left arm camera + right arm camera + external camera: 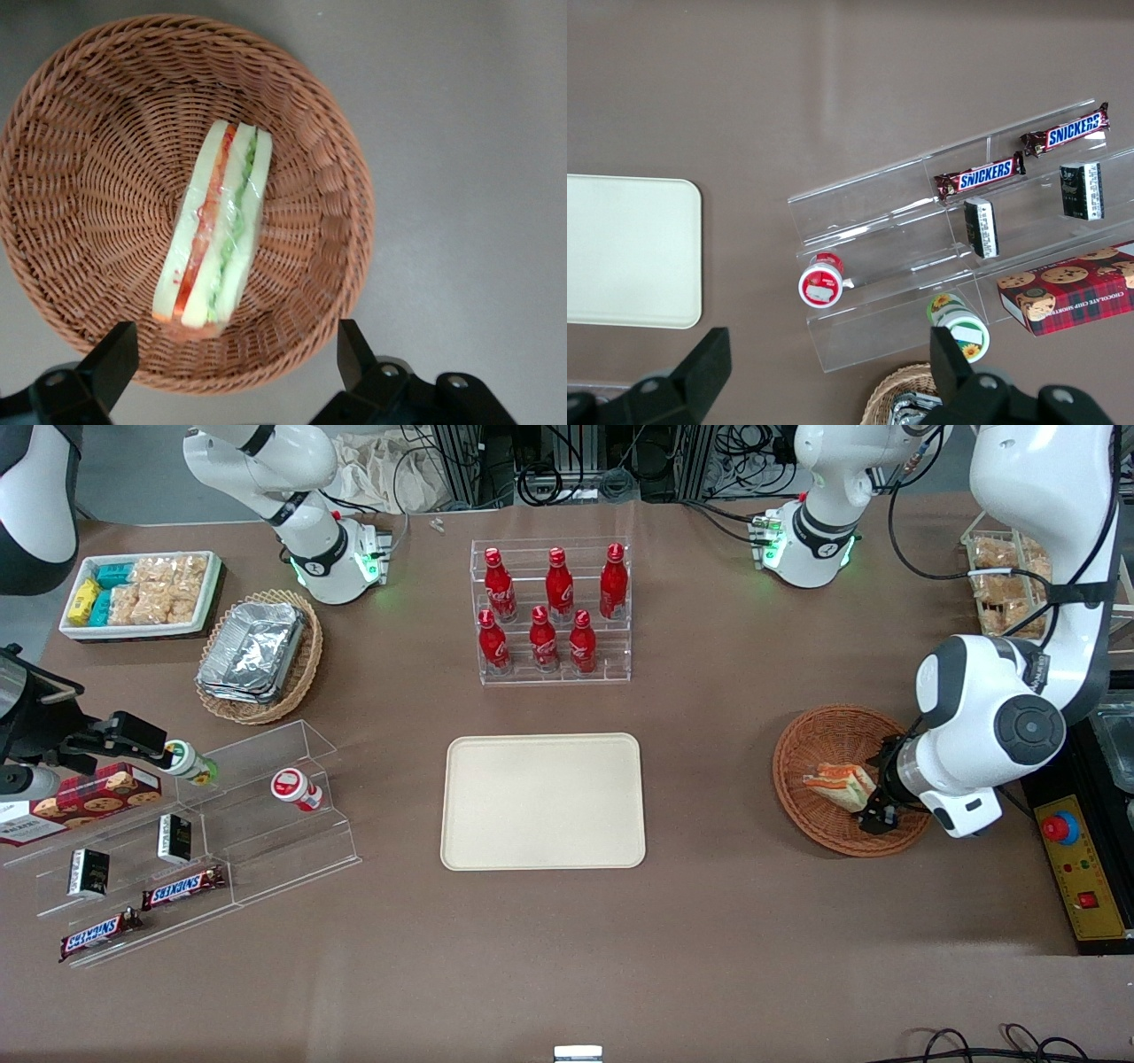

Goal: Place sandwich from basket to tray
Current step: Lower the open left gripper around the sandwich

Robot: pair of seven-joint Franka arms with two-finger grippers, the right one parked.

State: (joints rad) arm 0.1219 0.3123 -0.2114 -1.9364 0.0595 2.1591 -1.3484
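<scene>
Woven reddish wicker cradles the sandwich [215,232], which lies wrapped on its edge in the basket [89,177], its filling layers facing up, so its two bread faces offer flat sides for a pinch. The gripper [232,359] hovers above the basket, apparently lining up for that grasp. Its fingers [111,359] are spread wide, holding and touching nothing. Toward the desk's middle, the cream tray [543,800] waits bare.

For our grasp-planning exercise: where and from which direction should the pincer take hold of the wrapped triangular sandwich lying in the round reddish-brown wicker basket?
From straight above, the pincer, open over the round reddish-brown wicker basket, should probably close on the two pale bread faces of the wrapped triangular sandwich at mid-length. It stands on edge, layers upward, leaving both faces free.
</scene>
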